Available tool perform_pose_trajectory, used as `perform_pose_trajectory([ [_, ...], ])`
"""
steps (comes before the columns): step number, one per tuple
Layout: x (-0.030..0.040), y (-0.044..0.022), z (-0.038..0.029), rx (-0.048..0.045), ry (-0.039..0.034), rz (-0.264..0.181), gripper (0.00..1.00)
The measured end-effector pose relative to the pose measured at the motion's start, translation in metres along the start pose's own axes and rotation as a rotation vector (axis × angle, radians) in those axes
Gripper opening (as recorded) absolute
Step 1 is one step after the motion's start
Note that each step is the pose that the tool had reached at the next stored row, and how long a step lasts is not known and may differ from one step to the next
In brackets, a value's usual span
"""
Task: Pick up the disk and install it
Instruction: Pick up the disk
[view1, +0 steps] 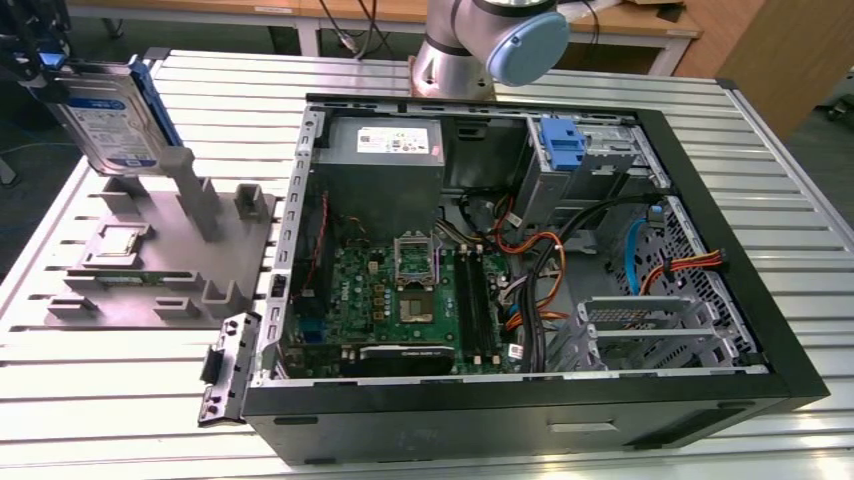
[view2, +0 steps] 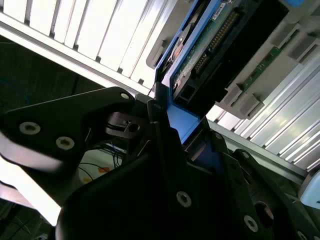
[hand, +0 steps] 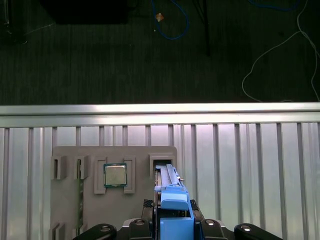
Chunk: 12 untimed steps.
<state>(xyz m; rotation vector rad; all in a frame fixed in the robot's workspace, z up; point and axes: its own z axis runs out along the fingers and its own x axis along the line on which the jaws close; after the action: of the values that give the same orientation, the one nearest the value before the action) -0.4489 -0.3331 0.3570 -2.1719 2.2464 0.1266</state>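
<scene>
Blue-framed, the disk (view1: 114, 120) is clenched in the claw (hand: 174, 227) at the fixture (view1: 147, 250); pick-up is judged in hand, and a clean lift is called for.

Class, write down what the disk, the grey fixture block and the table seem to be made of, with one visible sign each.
The disk: its frame looks like moulded plastic, a bright uniform blue; its body seems to be metal, silver-grey. Fixture block: probably matte plastic, an even dull grey with no shine. Table: likely aluminium, with bright reflective ribbed slats.
</scene>
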Motion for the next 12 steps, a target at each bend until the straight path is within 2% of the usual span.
perform_pose_trajectory([
  [12,-0.0004,0.0003,-0.0061,0.0,0.0001,0.0,0.36],
])
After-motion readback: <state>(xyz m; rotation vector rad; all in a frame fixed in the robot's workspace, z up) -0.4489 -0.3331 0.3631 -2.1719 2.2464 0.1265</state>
